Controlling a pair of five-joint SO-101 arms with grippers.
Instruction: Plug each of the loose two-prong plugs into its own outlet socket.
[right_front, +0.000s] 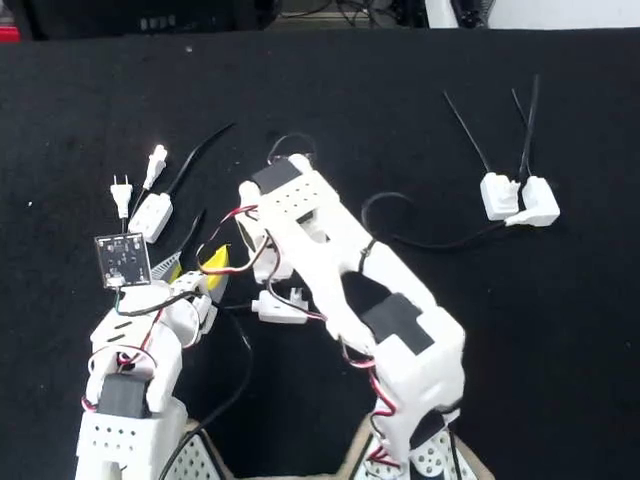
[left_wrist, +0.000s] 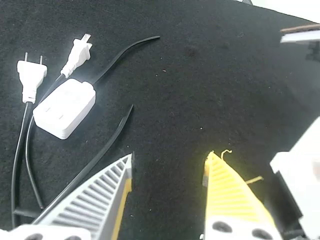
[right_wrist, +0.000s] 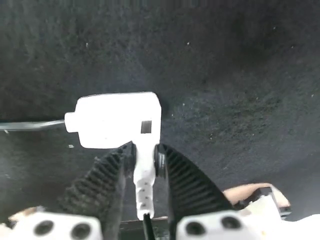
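Note:
Two loose white two-prong plugs (left_wrist: 30, 75) (left_wrist: 77, 52) lie on the black table beside a white outlet socket (left_wrist: 64, 107). In the high view these plugs (right_front: 121, 192) (right_front: 156, 163) and the socket (right_front: 152, 216) sit at the left. My left gripper (left_wrist: 169, 160) is open and holds nothing, a short way back from that socket. My right gripper (right_wrist: 145, 150) is shut on a white plug (right_wrist: 145, 172) whose front end meets a second white socket (right_wrist: 117, 120). That socket (right_front: 280, 308) lies at the table's middle front, under the right arm.
Two more white socket blocks (right_front: 497, 195) (right_front: 538, 203) with black cables lie at the far right. Black cables (right_front: 200, 150) trail across the table near the left plugs. The far back strip of the black table (right_front: 350, 90) is bare.

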